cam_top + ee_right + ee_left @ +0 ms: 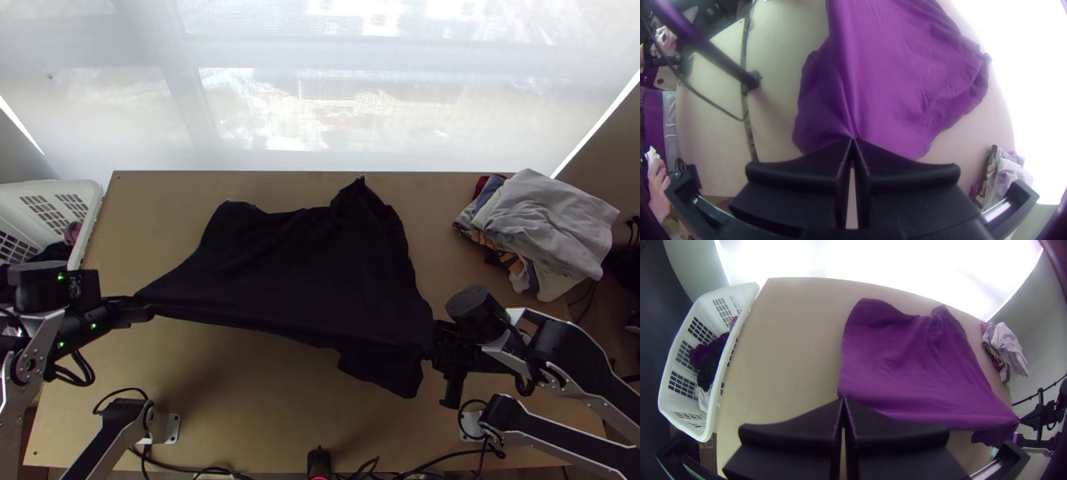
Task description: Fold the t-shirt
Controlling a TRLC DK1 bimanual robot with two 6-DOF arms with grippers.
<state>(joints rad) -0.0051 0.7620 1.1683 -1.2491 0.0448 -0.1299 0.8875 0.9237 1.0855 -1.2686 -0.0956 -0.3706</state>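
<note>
T-shirt (296,264): spread on bench (240,408) | left fingers (837,408), right fingers (845,152): each pinching a near corner | taut edge: spans between both, bulk lying beyond | next, judged: lower edge toward arm bases, laying shirt flat.

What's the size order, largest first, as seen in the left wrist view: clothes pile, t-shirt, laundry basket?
1. t-shirt
2. laundry basket
3. clothes pile, clearly smallest, though it's also farther from that camera
</note>
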